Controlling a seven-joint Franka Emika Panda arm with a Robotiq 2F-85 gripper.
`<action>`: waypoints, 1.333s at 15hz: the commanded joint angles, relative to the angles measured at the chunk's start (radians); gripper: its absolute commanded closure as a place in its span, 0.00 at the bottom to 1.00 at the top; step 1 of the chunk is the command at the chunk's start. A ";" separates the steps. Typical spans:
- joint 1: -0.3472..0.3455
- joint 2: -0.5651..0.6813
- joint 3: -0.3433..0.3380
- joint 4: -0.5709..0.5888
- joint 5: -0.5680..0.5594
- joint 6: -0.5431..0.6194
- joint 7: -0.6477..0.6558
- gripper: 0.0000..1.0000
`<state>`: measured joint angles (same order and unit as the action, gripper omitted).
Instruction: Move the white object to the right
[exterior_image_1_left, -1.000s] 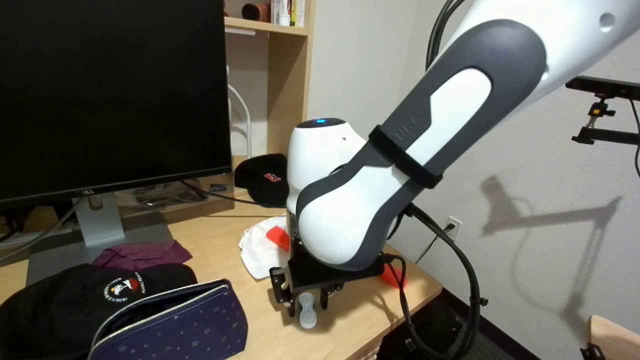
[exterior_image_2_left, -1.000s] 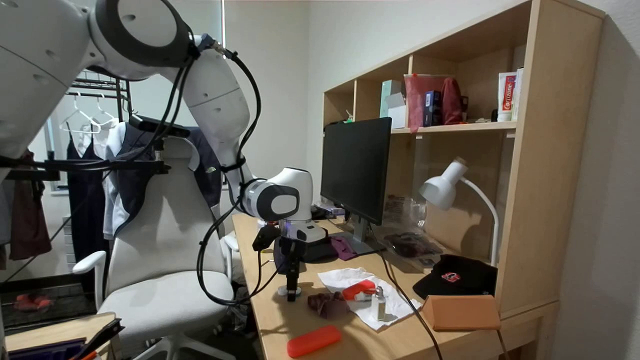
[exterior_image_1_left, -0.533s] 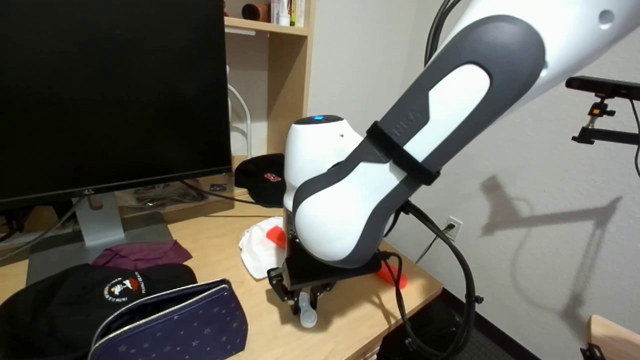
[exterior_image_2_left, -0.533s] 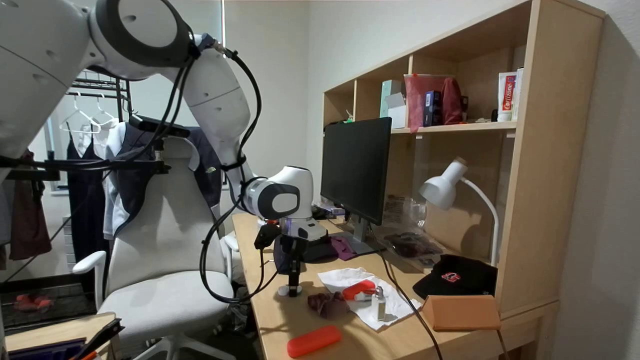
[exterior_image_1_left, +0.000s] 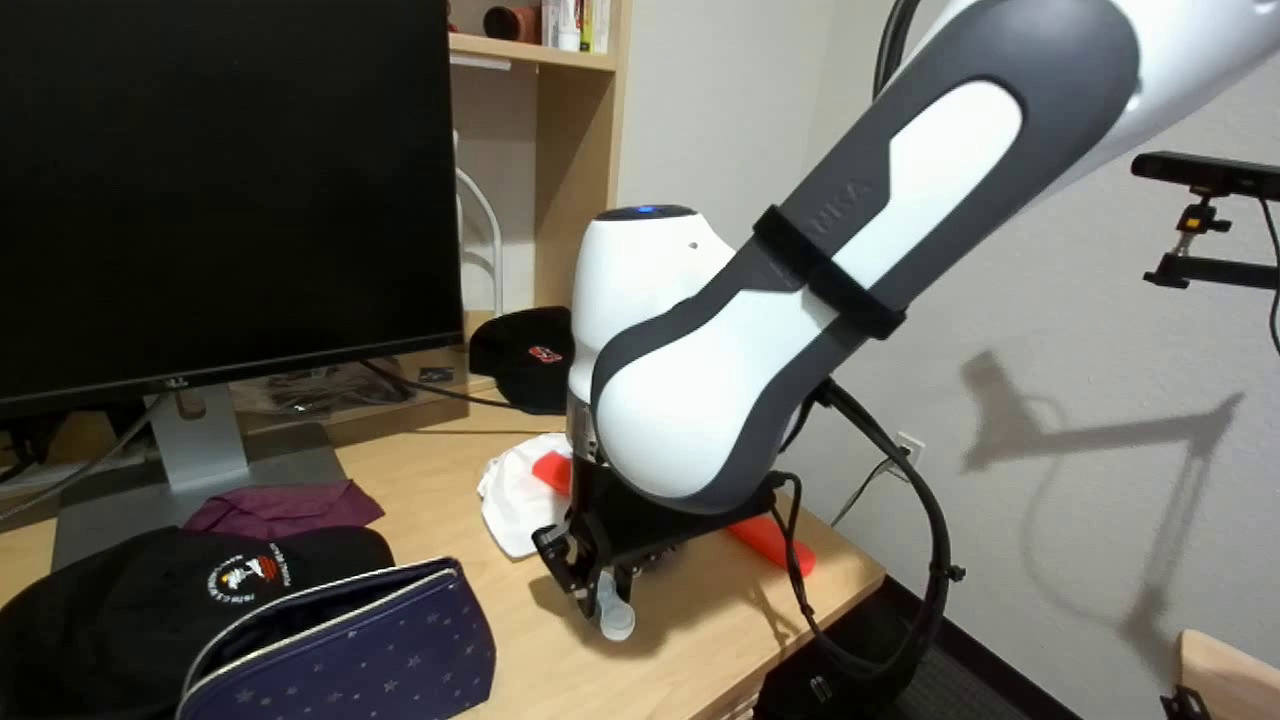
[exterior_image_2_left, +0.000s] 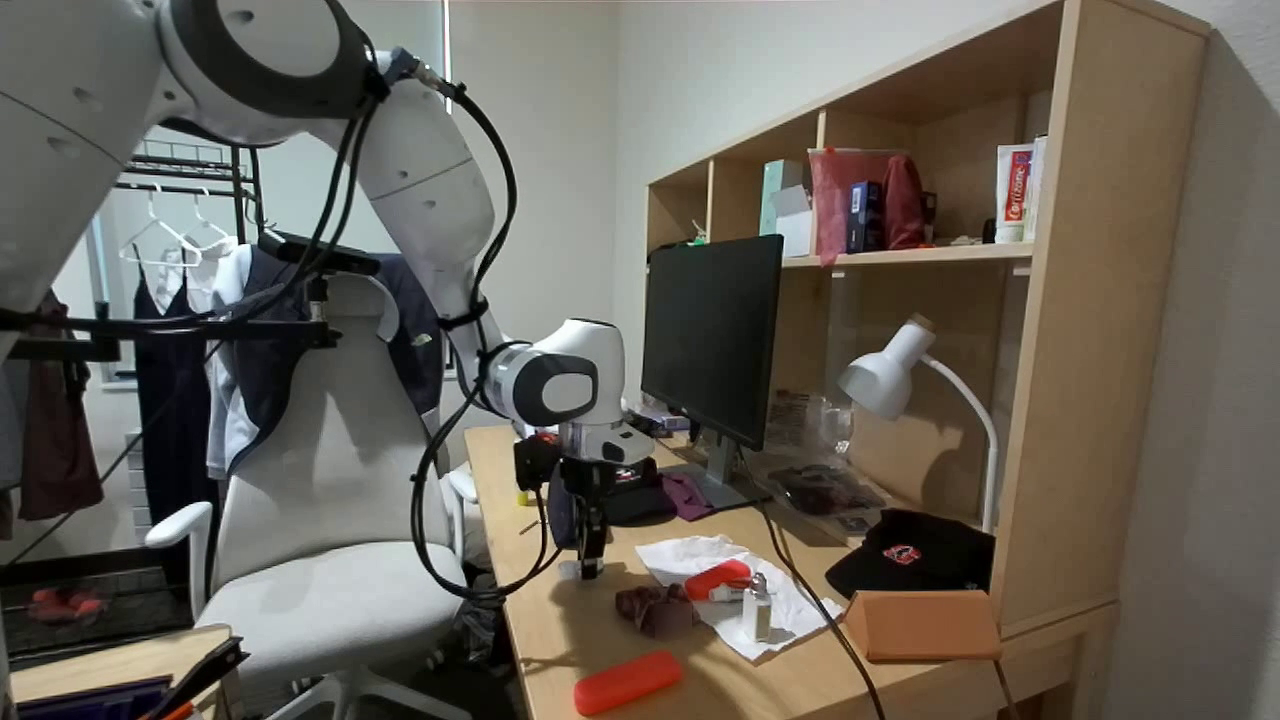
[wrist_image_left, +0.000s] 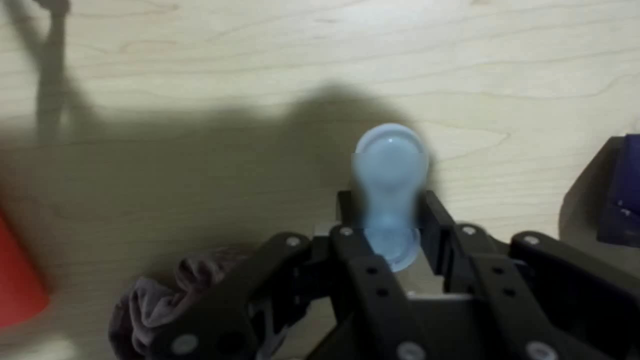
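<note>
The white object (exterior_image_1_left: 617, 620) is a small pale contact-lens-case shape with two round ends and a narrow middle. In the wrist view the white object (wrist_image_left: 391, 165) sits between the fingers, gripped near one round end. My gripper (wrist_image_left: 387, 212) is shut on it, one finger on each side. In an exterior view the gripper (exterior_image_1_left: 606, 598) points down and the object hangs slightly tilted, apparently just above the desk. In an exterior view the gripper (exterior_image_2_left: 592, 565) partly hides the white object (exterior_image_2_left: 569, 570).
A navy star-patterned pouch (exterior_image_1_left: 350, 650) and a black cap (exterior_image_1_left: 200, 590) lie to one side. A red case (exterior_image_2_left: 628, 683), a dark maroon scrunchie (exterior_image_2_left: 655, 610) and a white sheet (exterior_image_2_left: 790, 635) with small items lie on the other side. The monitor (exterior_image_2_left: 712, 340) stands behind.
The gripper's fingers have closed on the white object. The gripper and the object have risen a little, and the arm's wrist has moved up.
</note>
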<state>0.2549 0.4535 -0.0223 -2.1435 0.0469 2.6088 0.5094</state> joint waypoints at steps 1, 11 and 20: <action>0.000 -0.094 0.018 -0.075 -0.040 -0.009 -0.079 0.85; -0.018 -0.254 0.014 -0.241 -0.130 -0.025 -0.087 0.85; -0.205 -0.414 -0.035 -0.382 -0.099 -0.016 -0.236 0.86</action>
<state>0.1129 0.0911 -0.0491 -2.4874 -0.0692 2.5876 0.3740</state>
